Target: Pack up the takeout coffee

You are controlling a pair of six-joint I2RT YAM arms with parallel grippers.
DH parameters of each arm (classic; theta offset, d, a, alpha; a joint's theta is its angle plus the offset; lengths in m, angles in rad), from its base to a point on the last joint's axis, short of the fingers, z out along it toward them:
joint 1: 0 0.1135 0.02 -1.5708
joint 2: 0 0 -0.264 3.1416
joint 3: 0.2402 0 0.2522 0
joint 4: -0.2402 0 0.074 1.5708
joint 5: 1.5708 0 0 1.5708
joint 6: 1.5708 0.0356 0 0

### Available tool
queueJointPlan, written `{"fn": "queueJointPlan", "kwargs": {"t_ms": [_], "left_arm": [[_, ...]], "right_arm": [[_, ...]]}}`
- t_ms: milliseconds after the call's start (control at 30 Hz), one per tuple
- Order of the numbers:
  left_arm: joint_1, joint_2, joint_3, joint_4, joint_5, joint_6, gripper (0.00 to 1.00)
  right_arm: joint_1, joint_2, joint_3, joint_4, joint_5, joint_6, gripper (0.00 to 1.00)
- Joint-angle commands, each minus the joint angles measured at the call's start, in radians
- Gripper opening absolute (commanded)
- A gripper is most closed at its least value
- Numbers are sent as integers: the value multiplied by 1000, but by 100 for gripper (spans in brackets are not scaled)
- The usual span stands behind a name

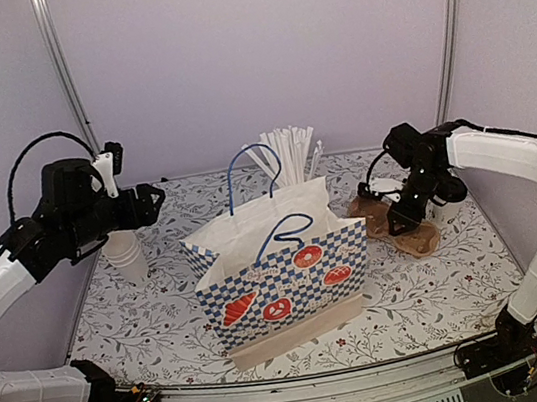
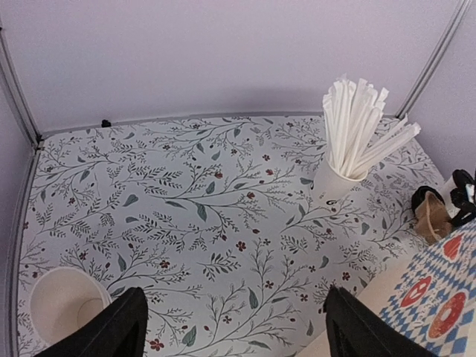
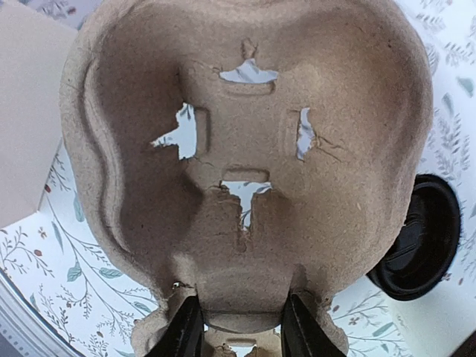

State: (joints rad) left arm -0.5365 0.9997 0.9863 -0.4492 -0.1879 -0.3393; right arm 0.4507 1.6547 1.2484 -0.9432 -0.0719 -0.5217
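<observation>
The takeout coffee shows partly in the top view, its black lid just behind my right gripper; a separate round black lid shows at the right edge of the right wrist view. My right gripper is shut on the narrow middle of a brown pulp cup carrier, which fills that view. In the top view this gripper is at the carrier, right of the bag. The blue-checked paper bag stands open mid-table. My left gripper is open and empty, raised at the left; its fingers frame bare tablecloth.
A white cup full of straws stands behind the bag and also shows in the left wrist view. A stack of empty white cups sits at the left under my left gripper. Metal frame posts stand at the back corners.
</observation>
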Motion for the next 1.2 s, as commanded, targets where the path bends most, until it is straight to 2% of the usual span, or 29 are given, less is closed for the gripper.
{"fn": "queueJointPlan", "kwargs": {"t_ms": [0, 133, 267, 467, 600, 733, 1033, 1167], "left_arm": [[10, -33, 82, -8, 73, 111, 84], [10, -83, 118, -18, 226, 202, 84], [9, -108, 126, -22, 386, 218, 84], [8, -51, 159, -41, 583, 174, 82], [-1, 2, 224, -106, 607, 158, 84], [-17, 14, 239, -138, 604, 116, 86], [-31, -27, 157, -111, 540, 89, 87], [-31, -30, 127, -104, 498, 65, 87]], "right_arm": [[-28, -108, 108, -12, -77, -49, 32], [-55, -162, 215, -2, -120, -103, 32], [-56, -192, 358, 7, -156, -133, 33], [-55, -179, 595, -44, -384, -163, 36], [-30, -153, 722, -60, -568, -175, 39], [48, -143, 790, -48, -664, -187, 40], [261, -49, 893, -62, -755, -184, 39], [279, -1, 908, -63, -750, -165, 37]]}}
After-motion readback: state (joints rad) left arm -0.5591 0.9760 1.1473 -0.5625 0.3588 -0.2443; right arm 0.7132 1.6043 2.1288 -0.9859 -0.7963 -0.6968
